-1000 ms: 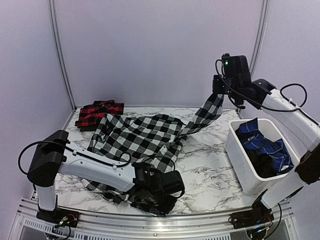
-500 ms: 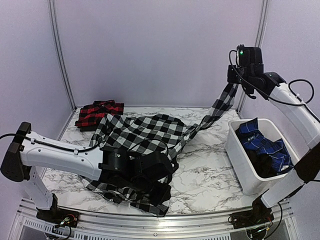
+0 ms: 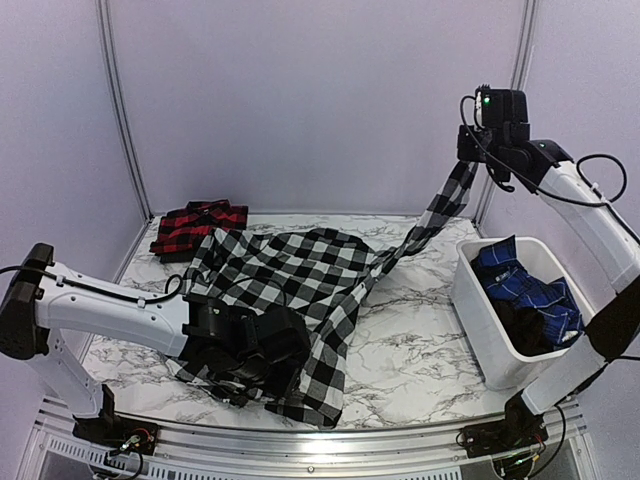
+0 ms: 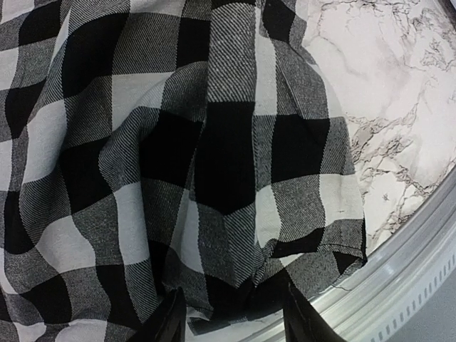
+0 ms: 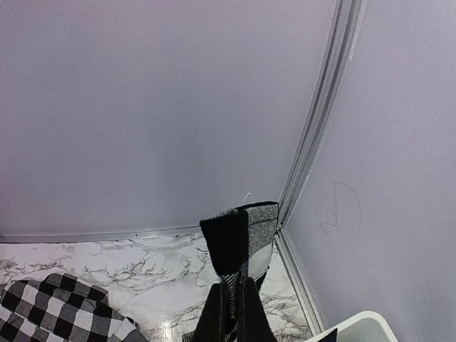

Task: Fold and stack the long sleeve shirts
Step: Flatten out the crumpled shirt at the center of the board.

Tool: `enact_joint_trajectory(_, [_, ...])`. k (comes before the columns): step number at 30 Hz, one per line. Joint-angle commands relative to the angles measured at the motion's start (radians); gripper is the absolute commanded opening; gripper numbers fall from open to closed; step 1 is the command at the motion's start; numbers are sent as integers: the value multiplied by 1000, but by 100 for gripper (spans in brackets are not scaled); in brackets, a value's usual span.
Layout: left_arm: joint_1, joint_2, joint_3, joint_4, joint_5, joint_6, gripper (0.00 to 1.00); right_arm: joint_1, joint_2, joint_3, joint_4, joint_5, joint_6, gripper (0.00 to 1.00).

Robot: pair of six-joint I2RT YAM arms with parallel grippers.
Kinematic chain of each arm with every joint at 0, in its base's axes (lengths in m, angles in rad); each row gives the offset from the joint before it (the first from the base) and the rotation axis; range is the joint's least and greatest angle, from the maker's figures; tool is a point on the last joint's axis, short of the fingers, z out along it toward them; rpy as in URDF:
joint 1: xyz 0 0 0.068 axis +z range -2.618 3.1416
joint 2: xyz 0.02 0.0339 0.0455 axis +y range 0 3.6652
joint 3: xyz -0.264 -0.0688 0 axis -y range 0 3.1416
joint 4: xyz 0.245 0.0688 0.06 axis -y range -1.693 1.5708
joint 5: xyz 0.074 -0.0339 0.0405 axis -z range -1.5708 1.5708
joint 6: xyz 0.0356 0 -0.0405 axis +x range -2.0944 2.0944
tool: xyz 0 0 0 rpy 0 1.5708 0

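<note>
A black-and-white check long sleeve shirt (image 3: 285, 275) lies spread over the middle of the marble table (image 3: 410, 340). Its hem (image 4: 313, 249) reaches the front rail. My left gripper (image 3: 268, 358) hovers low over that hem, open. In the left wrist view the gripper (image 4: 235, 324) has its two dark fingers (image 4: 171, 320) apart, with the cloth edge lying loose between them. My right gripper (image 3: 467, 160) is raised at the back right, shut on the sleeve's cuff (image 5: 241, 235). The sleeve (image 3: 430, 220) stretches taut down to the shirt. A red-and-black shirt (image 3: 195, 225) lies folded at the back left.
A white bin (image 3: 490, 335) holding blue check clothes (image 3: 530, 290) stands at the right edge. The metal front rail (image 4: 420, 278) runs just past the hem. Pale booth walls close in the back and both sides.
My left gripper has drawn back to the left and opened, letting the hem drop flat by the rail. My right gripper rose up and right with the cuff, pulling the sleeve taut.
</note>
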Motion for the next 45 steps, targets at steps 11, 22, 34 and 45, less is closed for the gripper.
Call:
enact_joint_trajectory(11, [33, -42, -42, -42, -148, -68, 40, -13, 9, 78, -4, 1, -28, 0])
enact_joint_trajectory(22, [454, -237, -203, 45, -110, -20, 38, -96, 52, 141, -56, -67, 17, 0])
enact_joint_trajectory(34, [756, 32, -283, 308, 119, 61, 34, -104, 54, 118, -82, -171, 54, 0])
enact_joint_trajectory(45, [1020, 97, -347, 319, 134, 109, 30, -105, 65, 99, -90, -163, 37, 0])
